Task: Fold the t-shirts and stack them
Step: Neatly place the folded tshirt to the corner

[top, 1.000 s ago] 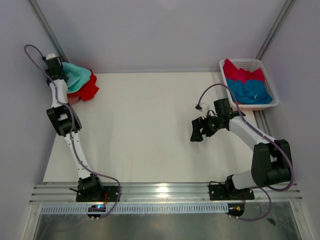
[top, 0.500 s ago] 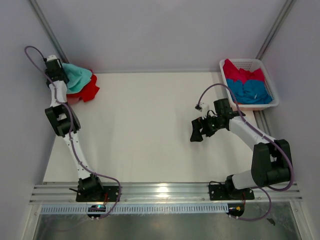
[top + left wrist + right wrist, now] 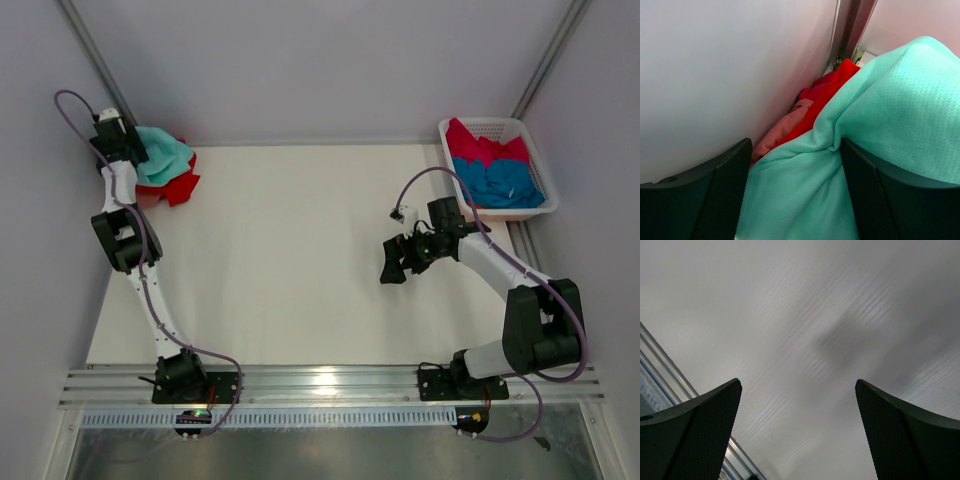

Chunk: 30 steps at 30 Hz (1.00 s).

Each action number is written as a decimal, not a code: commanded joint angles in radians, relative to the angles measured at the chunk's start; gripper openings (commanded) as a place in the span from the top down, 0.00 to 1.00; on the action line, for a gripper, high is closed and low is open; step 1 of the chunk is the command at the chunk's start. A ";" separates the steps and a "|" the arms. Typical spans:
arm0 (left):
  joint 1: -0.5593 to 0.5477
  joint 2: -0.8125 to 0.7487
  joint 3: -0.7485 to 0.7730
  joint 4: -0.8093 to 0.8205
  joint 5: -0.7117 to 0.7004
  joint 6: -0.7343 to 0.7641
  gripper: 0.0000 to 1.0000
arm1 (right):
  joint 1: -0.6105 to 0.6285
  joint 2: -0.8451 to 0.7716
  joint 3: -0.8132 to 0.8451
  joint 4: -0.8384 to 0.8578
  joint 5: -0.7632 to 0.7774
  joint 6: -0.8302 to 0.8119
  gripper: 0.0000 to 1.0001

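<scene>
— Where are the shirts?

— Some are heaped in the far left corner of the white table (image 3: 290, 250). A mint-teal cloth t-shirt (image 3: 165, 155) lies rumpled on top of a bright red cloth t-shirt (image 3: 180, 186), and both are pressed up against the grey wall (image 3: 715, 75). The other two, a crimson-pink cloth t-shirt (image 3: 480, 148) and a blue cloth t-shirt (image 3: 505, 185), lie crumpled in the white slatted plastic basket (image 3: 490, 122) at the far right, with the pink one toward the back.

— And the left end effector?

— The left end effector (image 3: 118, 135) is right on that corner heap. In its wrist view the black fingers (image 3: 725, 190) stand well apart. A fold of the mint-teal shirt fills the gap between them and lies against the right-hand finger in that view. The cloth looks loose, not pinched. The red shirt shows behind the fold, and next to it is a paler salmon piece of cloth (image 3: 785, 130). I can't tell whether that piece is a separate garment.

— The right one?

— The right end effector (image 3: 393, 262) hangs over bare table right of centre, well apart from the basket. Its fingers are spread wide and hold nothing. Its wrist view shows only the tabletop and a strip of ribbed aluminium rail (image 3: 660, 360).

— Any labels or lettering?

— The shirts show as plain solid colour. Any marking on the arms is too small to make out.
</scene>
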 commanded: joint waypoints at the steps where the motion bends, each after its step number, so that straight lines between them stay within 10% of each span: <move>1: 0.007 -0.063 -0.022 0.010 -0.008 -0.013 0.25 | -0.002 -0.018 -0.001 0.017 -0.027 -0.018 0.01; 30: 0.007 -0.284 -0.172 0.037 -0.177 0.082 0.19 | -0.002 -0.073 -0.011 0.016 -0.076 -0.016 0.01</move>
